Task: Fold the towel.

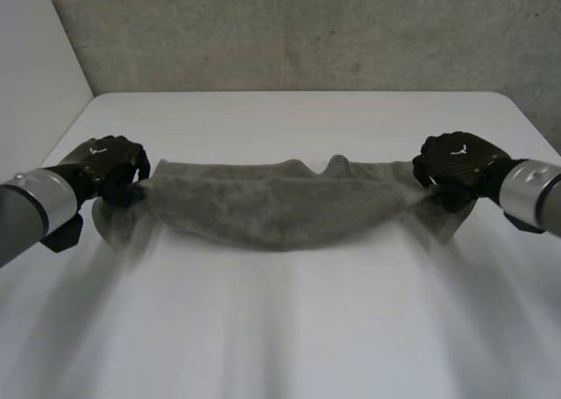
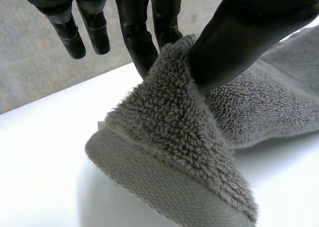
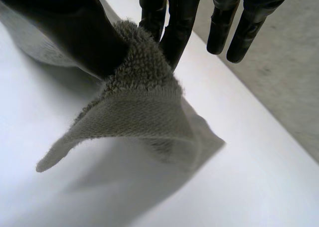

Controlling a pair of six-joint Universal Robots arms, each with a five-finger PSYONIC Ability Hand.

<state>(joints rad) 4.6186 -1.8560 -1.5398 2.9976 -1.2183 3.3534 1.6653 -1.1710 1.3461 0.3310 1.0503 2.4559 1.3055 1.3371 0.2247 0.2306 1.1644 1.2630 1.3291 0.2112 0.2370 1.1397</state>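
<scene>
While it sags between two black robot hands, a grey terry towel (image 1: 280,208) is held stretched over a white table (image 1: 289,329). In the head view the left hand (image 1: 110,167) is placed at the cloth's nine o'clock end and the right hand (image 1: 458,162) at its three o'clock end, with the middle bowed towards six o'clock. Whether that middle touches the table cannot be told.

In the left wrist view the towel's end is pinched between the thumb (image 2: 239,42) and the nearer fingers (image 2: 137,37), while the outer fingers are kept straight and clear of the cloth. The woven hem band (image 2: 164,192) is seen hanging below the pinch, raised off the table.

A matching hold is shown in the right wrist view, where thumb and fingers are clamped on the towel's edge and a loose corner (image 3: 55,159) droops above the table. A rough concrete wall (image 1: 307,31) is seen at twelve o'clock, behind the table.
</scene>
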